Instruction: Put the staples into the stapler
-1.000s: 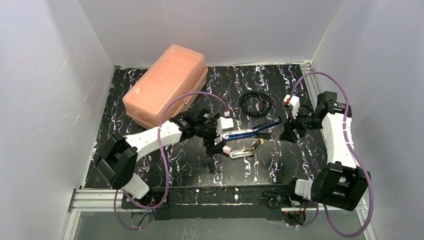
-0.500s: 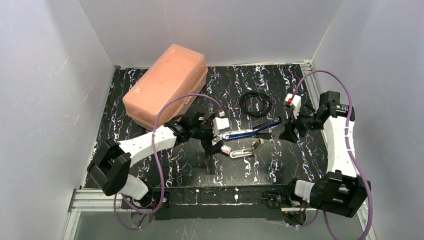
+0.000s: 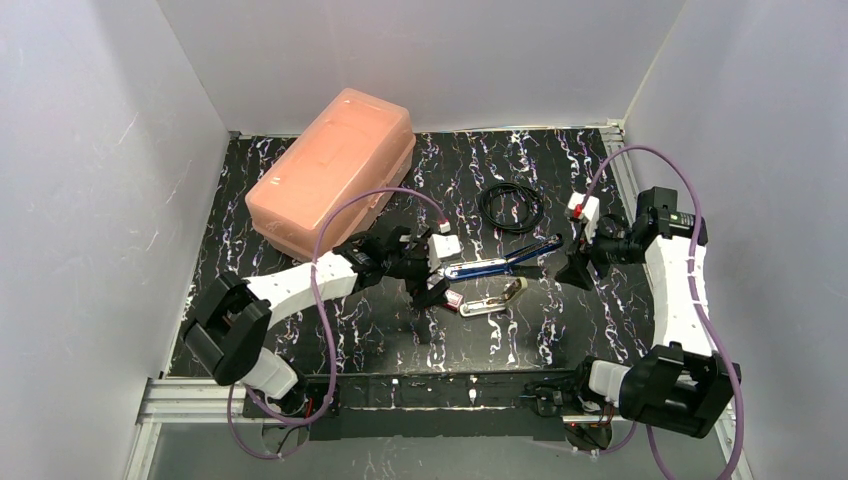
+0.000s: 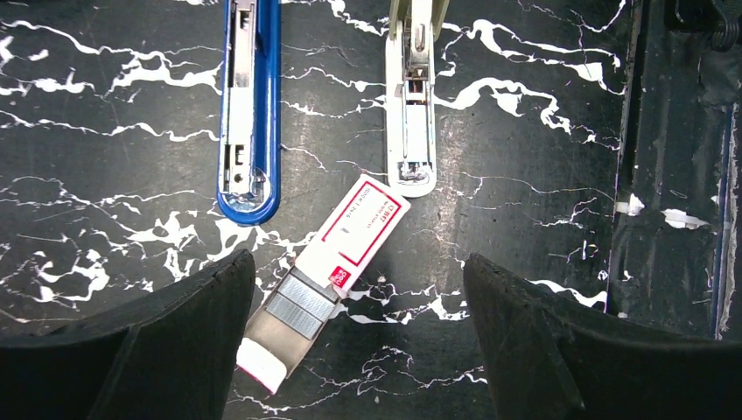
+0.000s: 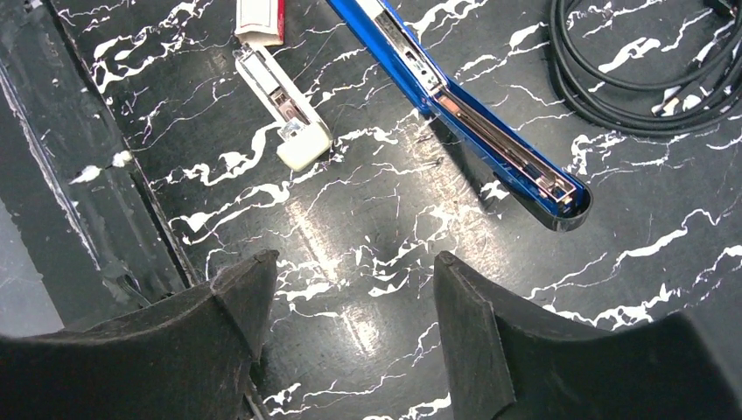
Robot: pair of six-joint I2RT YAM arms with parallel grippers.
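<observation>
The left gripper [image 4: 356,280] now straddles the staples box [image 4: 354,229] lying tray-out just beside the blue stapler's [image 4: 249,105] end, its fingers wide but starting to narrow, so a pickup looks imminent, while the right gripper [image 5: 352,271] waits wide open.

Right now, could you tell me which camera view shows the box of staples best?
The left wrist view: the box of staples lies whole and close, label up, grey tray slid partly out. The top external view shows only a tiny pink speck; the right wrist view catches just one end at its top edge.
</observation>
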